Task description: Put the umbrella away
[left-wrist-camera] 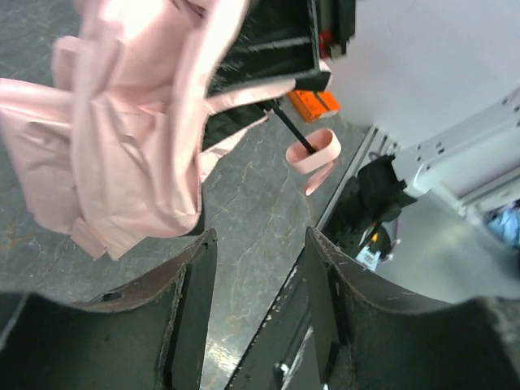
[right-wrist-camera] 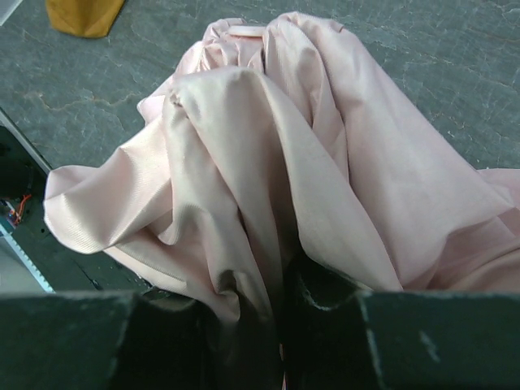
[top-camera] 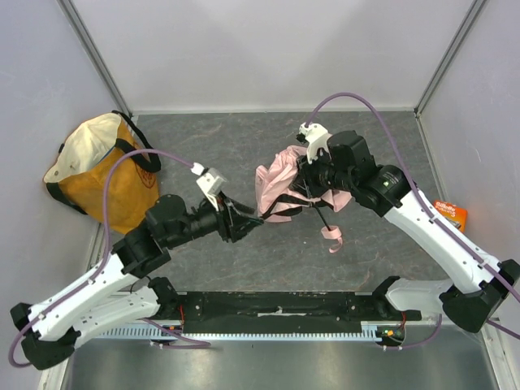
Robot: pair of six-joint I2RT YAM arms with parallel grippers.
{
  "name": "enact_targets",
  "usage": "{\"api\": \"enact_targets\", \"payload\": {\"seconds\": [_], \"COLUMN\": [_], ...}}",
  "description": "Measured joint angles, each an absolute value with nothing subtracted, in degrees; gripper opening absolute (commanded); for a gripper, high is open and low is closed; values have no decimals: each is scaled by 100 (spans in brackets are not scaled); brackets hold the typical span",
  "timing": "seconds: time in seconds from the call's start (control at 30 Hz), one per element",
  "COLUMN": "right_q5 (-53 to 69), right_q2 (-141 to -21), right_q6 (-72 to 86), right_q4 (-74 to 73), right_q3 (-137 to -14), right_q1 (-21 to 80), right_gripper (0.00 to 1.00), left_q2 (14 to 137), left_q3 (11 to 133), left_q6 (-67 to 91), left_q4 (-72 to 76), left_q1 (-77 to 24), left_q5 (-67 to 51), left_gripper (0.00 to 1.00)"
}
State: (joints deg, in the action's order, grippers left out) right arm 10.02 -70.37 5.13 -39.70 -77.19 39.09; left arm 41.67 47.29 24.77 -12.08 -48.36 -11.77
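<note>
From overhead we look down on the whole table; both our wrist cameras sit close, sharing the umbrella at centre frame.

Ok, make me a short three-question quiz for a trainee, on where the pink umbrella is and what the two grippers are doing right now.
1. True or false: the pale pink fabric folding umbrella is outside the orange-and-cream tote bag.
2. Fill the gap: the left gripper has its jaws ___, with nothing between them.
3. Which one grips the umbrella's fabric? A) the left gripper B) the right gripper C) neither
Key: 1 true; 2 open; 3 B.
</note>
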Motion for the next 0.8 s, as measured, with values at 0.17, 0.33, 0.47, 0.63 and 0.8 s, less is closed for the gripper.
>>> {"api": "enact_targets", "payload": {"seconds": [0.17,0.33,0.47,0.63,0.8], "right_q5": [998,998,998,1002,1002], "right_q2": [-7131,-7269,-7310,-7321,-7325], "right_q6": [631,701,707,707,707], "right_q4": [-4027,-4139,-4213,-4296,-4316], "right_q3": [-7920,-8077,-8099,-8156,-8204], "right_q1": [3909,3909,3909,3909,3909], "right_gripper": [0,0,0,0,0], "left_q2": [4534,4974,5336,5623,5902], "left_q3": [4729,4781,5365,5961,6318], "left_q6": [1686,1194,1083,1127,1260], "left_q4": [-1214,-1291,-1579,-1763,-2097], "left_q1": [-5787,-5933,-5933,-5876,-5671], "left_q5": [-375,204,534,587,410], "left_gripper": [53,55,59,61,55]}}
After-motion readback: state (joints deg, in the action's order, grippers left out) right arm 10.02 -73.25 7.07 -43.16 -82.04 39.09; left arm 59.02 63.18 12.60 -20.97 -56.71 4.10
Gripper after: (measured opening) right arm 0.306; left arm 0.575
